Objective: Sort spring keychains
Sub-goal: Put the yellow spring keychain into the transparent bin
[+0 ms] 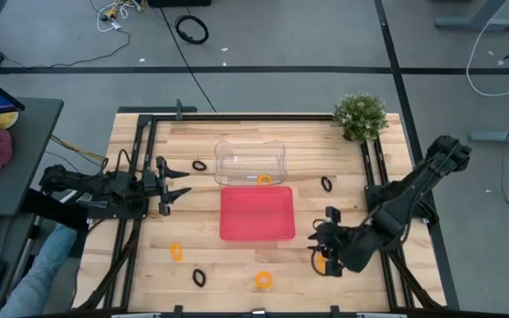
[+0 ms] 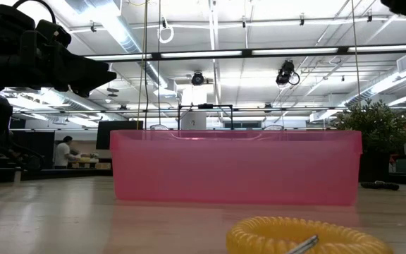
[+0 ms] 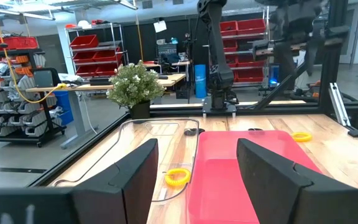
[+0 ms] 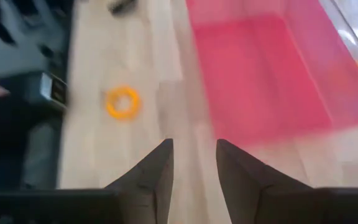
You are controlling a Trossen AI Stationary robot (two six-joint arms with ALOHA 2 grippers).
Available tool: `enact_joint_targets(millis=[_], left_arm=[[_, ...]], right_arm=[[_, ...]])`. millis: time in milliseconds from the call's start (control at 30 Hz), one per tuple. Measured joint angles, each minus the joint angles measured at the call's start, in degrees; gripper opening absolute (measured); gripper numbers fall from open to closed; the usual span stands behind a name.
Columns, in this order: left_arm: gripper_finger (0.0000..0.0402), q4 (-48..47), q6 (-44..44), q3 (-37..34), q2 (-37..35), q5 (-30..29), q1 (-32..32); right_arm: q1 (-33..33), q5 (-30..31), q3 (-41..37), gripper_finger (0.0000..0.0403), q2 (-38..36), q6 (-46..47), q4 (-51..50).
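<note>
The red tray (image 1: pixel 256 214) sits mid-tabletop (image 1: pixel 140 265), and everything else is easiest placed against it. A clear tray (image 1: pixel 250 162) lies just beyond its far edge, with one orange spring keychain (image 1: pixel 264 180) inside, near the wall that meets the red tray.

The other orange keychains lie loose on the wood: one (image 1: pixel 177 253) off the tray's near-left corner, one (image 1: pixel 263 281) in front of its near edge (the same coil that fills the foreground of the low view (image 2: pixel 309 238)), and what seems to be a third (image 1: pixel 322 262) to the tray's near right, partly hidden under the right claw.

Black keychains lie apart from the tray: one (image 1: pixel 200 165) off its far-left corner, one (image 1: pixel 326 184) off its far-right corner, one (image 1: pixel 199 277) near the front-left.

The left claw (image 1: pixel 177 186) hovers left of the tray, fingers spread wide and holding nothing. The right claw (image 1: pixel 323 252) hovers at the tray's near-right side, its fingers (image 4: pixel 156 168) parted by a narrow gap, nothing between them.

A potted plant (image 1: pixel 360 116) stands at the far-right corner.
</note>
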Motion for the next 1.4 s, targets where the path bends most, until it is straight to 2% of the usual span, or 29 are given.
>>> enact_joint_targets(millis=[133,400,533,800,933,1067,1200,1400], left_arm=[[0.0222,0.0,0.01,0.01,0.01,0.0,0.02],[0.0222,0.0,0.01,0.01,0.01,0.0,0.0],[0.0222,0.0,0.0,0.0,0.0,0.0,0.0],[0.0222,0.0,0.0,0.01,0.02,0.0,0.01],[0.0222,0.0,0.01,0.01,0.01,0.0,0.01],[0.0222,0.0,0.0,0.01,0.01,0.02,0.0],[0.0222,0.0,0.01,0.02,0.02,0.0,0.01],[0.0222,0.0,0.02,0.02,0.02,0.0,0.0]], right_arm=[[0.01,-0.33,1.25,0.0125,2.22,2.67,-7.26],[0.26,-2.31,1.27,0.0125,2.44,11.97,-13.44],[0.27,-3.89,0.11,0.0125,2.44,16.25,-15.73],[0.4,-5.14,-0.65,0.0126,2.44,18.38,-15.09],[1.01,-5.07,-0.65,0.0145,2.44,19.51,-14.58],[2.08,-5.05,-0.65,0.0181,3.27,20.05,-14.54],[3.47,-7.58,-0.65,0.0209,6.48,15.61,-11.13],[3.71,-10.12,-0.71,0.0213,10.54,15.83,-11.8]])
